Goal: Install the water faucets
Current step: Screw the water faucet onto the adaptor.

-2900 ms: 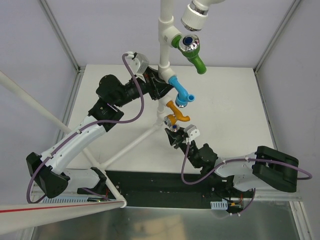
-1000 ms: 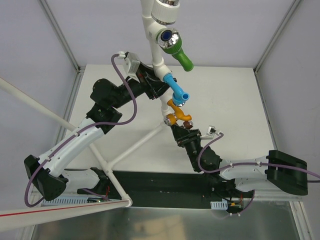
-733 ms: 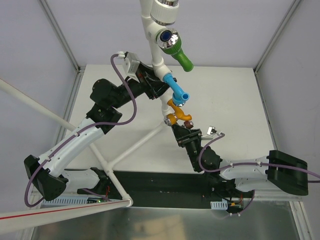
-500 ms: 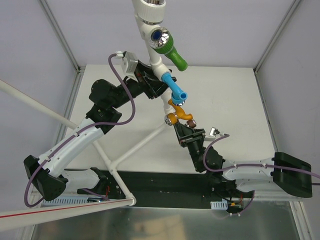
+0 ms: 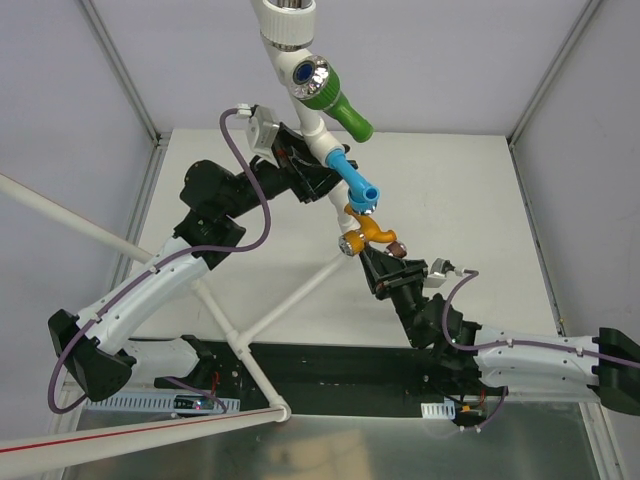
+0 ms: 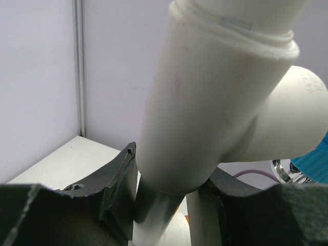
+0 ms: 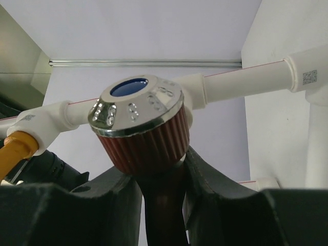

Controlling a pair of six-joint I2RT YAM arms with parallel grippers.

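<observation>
A white PVC pipe frame [image 5: 300, 300] is held tilted above the table. On its upright stand a green faucet [image 5: 333, 102], a blue faucet [image 5: 356, 183] and an orange faucet [image 5: 368, 229]. My left gripper [image 5: 312, 172] is shut on the white pipe [image 6: 205, 113] just below a tee joint. My right gripper [image 5: 382, 262] is shut on the brown faucet [image 7: 146, 141], gripping its dark stem under the ribbed cap with silver top. The brown faucet [image 5: 394, 247] sits just below the orange one [image 7: 15, 148], next to a white tee.
Long white pipe legs [image 5: 120, 245] run to the lower left across the table and past its near edge. Metal cage posts [image 5: 125, 90] stand at the table corners. A black base plate [image 5: 320, 370] lies along the near edge.
The pipe frame has tipped further left, its top moving left with the green faucet. My right arm has stretched out rightward, still holding the brown faucet under the orange one.
</observation>
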